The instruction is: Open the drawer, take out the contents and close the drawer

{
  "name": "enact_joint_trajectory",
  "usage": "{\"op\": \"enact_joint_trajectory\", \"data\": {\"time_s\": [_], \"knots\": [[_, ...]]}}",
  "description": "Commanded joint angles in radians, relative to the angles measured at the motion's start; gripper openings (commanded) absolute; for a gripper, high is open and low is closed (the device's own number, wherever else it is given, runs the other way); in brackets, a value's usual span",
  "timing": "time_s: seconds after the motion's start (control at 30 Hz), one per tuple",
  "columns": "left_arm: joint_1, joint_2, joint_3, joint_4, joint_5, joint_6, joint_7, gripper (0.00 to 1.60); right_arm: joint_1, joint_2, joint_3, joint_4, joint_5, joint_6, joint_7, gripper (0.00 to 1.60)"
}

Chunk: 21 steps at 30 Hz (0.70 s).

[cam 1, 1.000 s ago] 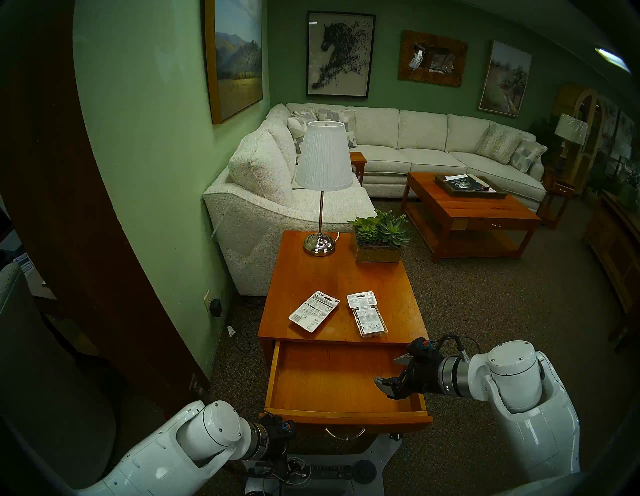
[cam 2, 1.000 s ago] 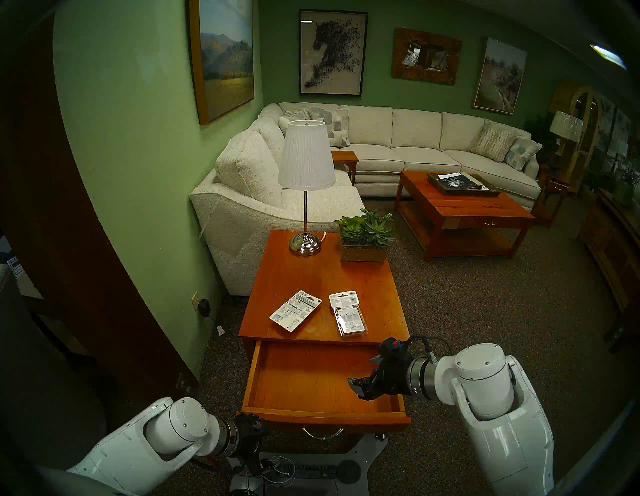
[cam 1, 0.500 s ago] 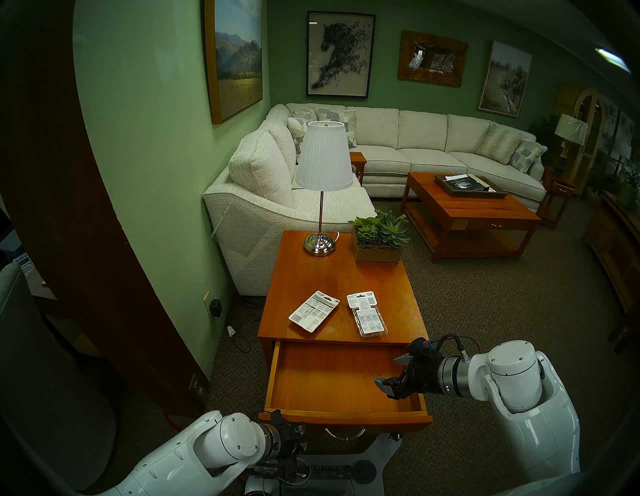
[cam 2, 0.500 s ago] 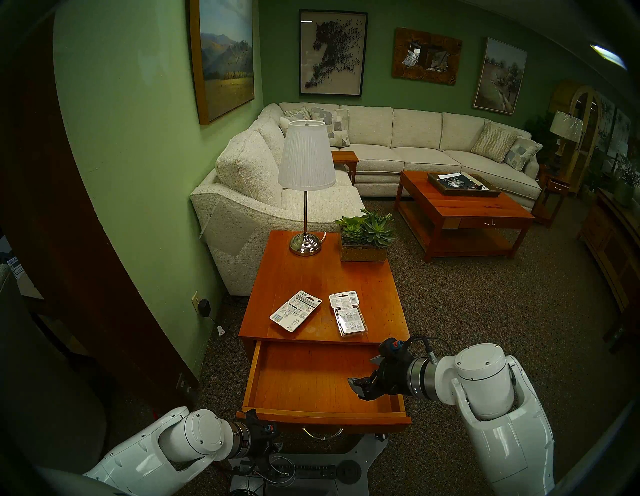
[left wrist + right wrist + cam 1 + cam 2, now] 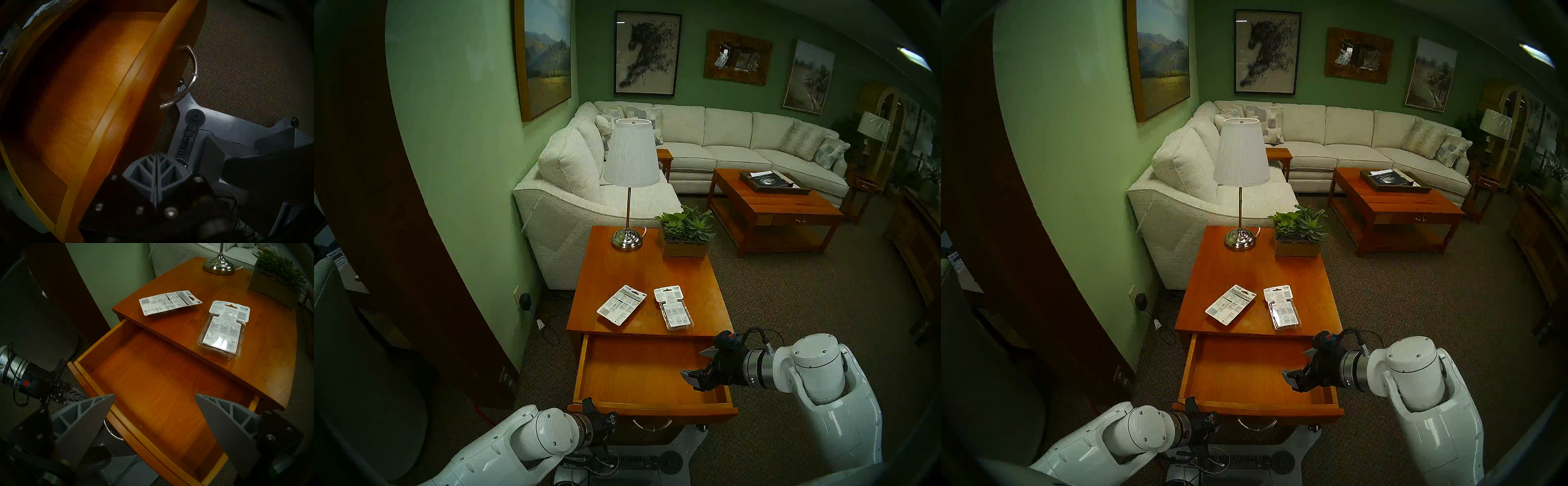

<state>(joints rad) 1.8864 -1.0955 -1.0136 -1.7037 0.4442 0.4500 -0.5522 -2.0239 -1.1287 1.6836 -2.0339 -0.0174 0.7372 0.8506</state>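
The drawer [image 5: 639, 370] of the side table is pulled out and its floor [image 5: 153, 387] is bare. Its silver handle [image 5: 652, 425] [image 5: 193, 71] hangs at the front centre. The contents lie on the tabletop: a flat white card [image 5: 621, 304] [image 5: 169, 302] and a clear blister pack [image 5: 674, 307] [image 5: 222, 333]. My left gripper [image 5: 157, 156] [image 5: 73, 394] is shut with nothing in it. It sits low against the left end of the drawer front, apart from the handle. Over the drawer's right side my right gripper [image 5: 695, 365] [image 5: 155, 395] hovers open.
A lamp [image 5: 629, 163] and a succulent planter [image 5: 685, 234] stand at the back of the tabletop. My grey base [image 5: 639, 461] lies under the drawer front. A green wall and a sofa [image 5: 572, 190] are on the left, a coffee table [image 5: 778, 210] far right.
My left arm has moved right along the drawer front towards the handle, and its gripper has gone from open to shut. The right arm, drawer and packs have not moved.
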Motion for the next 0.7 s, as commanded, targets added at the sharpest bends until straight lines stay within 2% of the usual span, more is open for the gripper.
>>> {"op": "enact_joint_trajectory", "data": {"time_s": [0.0, 0.57, 0.63, 0.67], "knots": [[-0.039, -0.02, 0.002, 0.001, 0.007, -0.007, 0.002, 0.0, 0.015, 0.0, 0.001, -0.028, 0.002, 0.002, 0.001, 1.6], [-0.114, -0.06, 0.017, 0.048, 0.043, -0.01, 0.001, 0.0, 0.015, 0.001, 0.0, -0.027, 0.004, 0.0, 0.0, 1.6], [-0.124, -0.069, 0.015, 0.061, 0.047, -0.012, 0.005, 0.24, 0.015, 0.001, 0.0, -0.027, 0.004, 0.0, -0.001, 1.6], [-0.13, -0.072, 0.014, 0.067, 0.047, -0.013, 0.005, 0.5, 0.015, 0.001, 0.0, -0.027, 0.004, 0.0, -0.001, 1.6]]}}
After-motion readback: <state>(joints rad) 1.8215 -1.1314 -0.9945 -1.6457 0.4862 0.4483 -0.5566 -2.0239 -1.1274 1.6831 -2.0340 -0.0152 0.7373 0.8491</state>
